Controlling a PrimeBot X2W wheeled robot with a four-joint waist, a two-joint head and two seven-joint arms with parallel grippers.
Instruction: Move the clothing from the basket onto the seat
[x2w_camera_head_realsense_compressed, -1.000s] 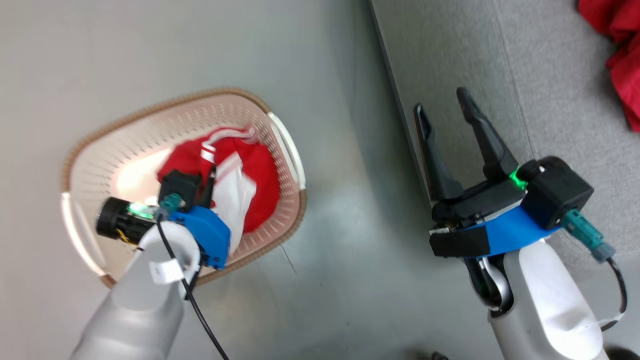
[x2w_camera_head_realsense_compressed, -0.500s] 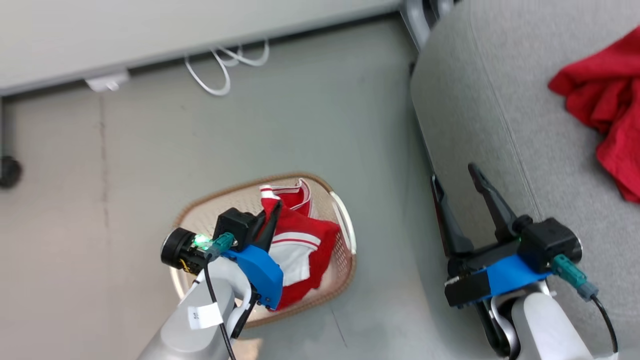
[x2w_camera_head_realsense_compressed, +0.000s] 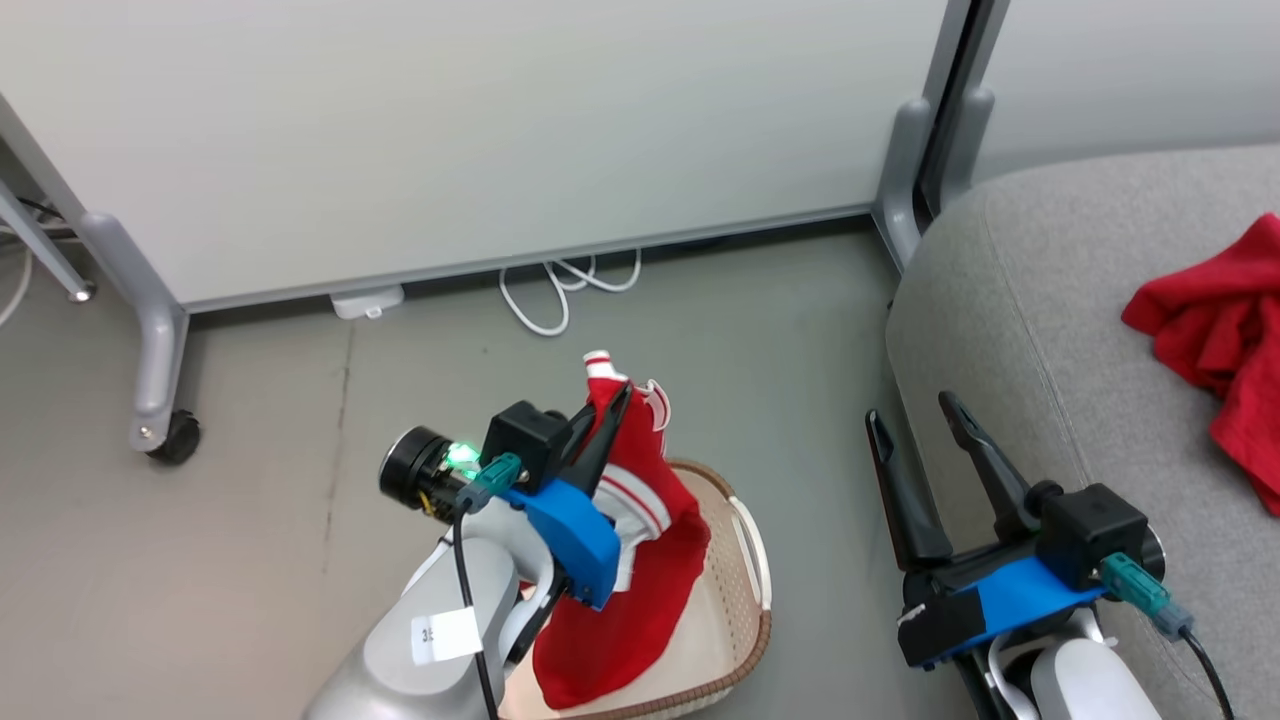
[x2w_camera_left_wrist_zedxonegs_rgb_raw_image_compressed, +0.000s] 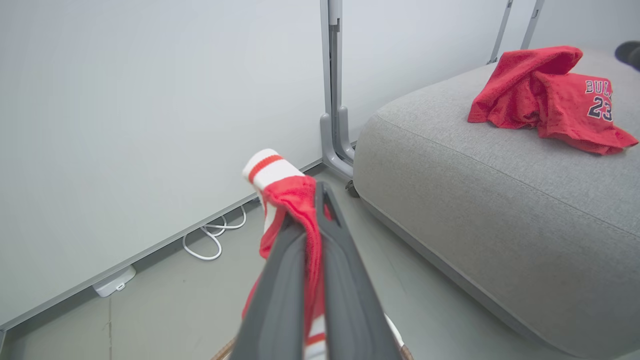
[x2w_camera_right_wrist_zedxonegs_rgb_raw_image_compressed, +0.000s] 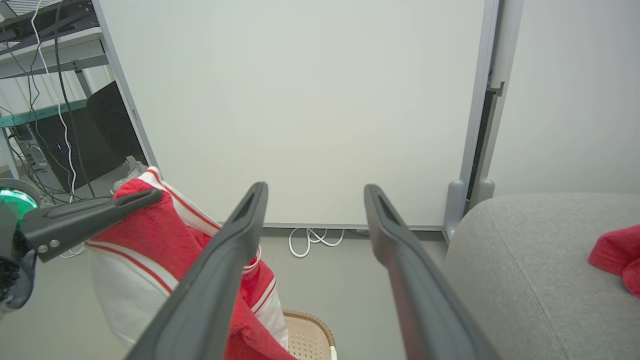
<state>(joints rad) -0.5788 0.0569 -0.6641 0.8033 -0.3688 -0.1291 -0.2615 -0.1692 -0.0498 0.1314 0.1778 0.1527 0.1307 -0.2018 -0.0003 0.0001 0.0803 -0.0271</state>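
Your left hand (x2w_camera_head_realsense_compressed: 612, 405): clamped shut on red garment (x2w_camera_head_realsense_compressed: 640, 560) | garment: hangs with long axis vertical, white-banded end up past the fingertips, tail over basket (x2w_camera_head_realsense_compressed: 748, 560), contact unclear | jersey (x2w_camera_head_realsense_compressed: 1215, 340): crumpled on seat (x2w_camera_head_realsense_compressed: 1020, 330) | your right hand (x2w_camera_head_realsense_compressed: 910, 410): wide open, holding nothing, beside the seat's edge

Red jersey (x2w_camera_left_wrist_zedxonegs_rgb_raw_image_compressed: 550, 100) on grey seat (x2w_camera_left_wrist_zedxonegs_rgb_raw_image_compressed: 475, 200) bore dark lettering "BUL", rest lost in fold, with number "23" beneath. White tag (x2w_camera_head_realsense_compressed: 443, 637) on left forearm (x2w_camera_head_realsense_compressed: 385, 680) showed "3", remainder unreadable.
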